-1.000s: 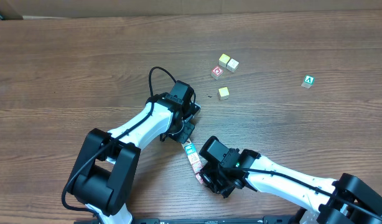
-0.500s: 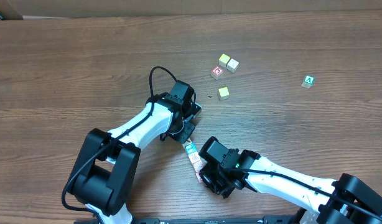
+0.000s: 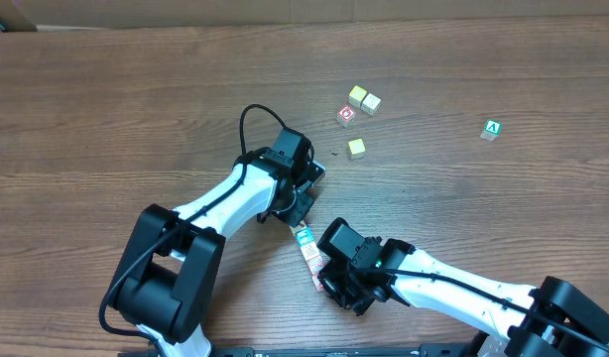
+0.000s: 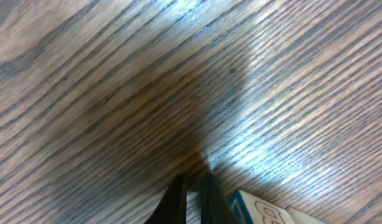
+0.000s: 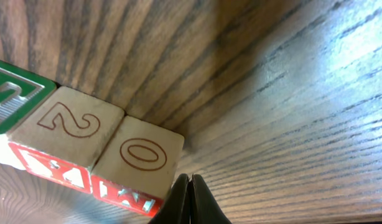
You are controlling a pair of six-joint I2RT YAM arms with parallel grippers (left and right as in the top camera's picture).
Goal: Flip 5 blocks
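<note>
A short row of blocks [image 3: 308, 256] lies on the table between my two grippers, with a teal-faced one at its upper end. In the right wrist view the row shows a green-framed block [image 5: 10, 93], a "2" block [image 5: 66, 124] and a "0" block [image 5: 144, 152] with red sides. My right gripper [image 5: 191, 198] is shut and empty, its tips right beside the "0" block. My left gripper [image 4: 192, 194] is shut and empty too, tips on the wood next to a teal-sided block [image 4: 265, 213]. Overhead, the left gripper [image 3: 298, 218] sits above the row and the right gripper [image 3: 322, 288] at its lower end.
A pink-printed block [image 3: 346, 115] lies apart at the upper middle, with two plain yellow cubes [image 3: 364, 99] and a white one around it. A green "A" cube [image 3: 492, 129] sits far right. Both arms crowd the table's near middle.
The left wrist has shifted very slightly to the right. The row of blocks and the right arm look unchanged.
</note>
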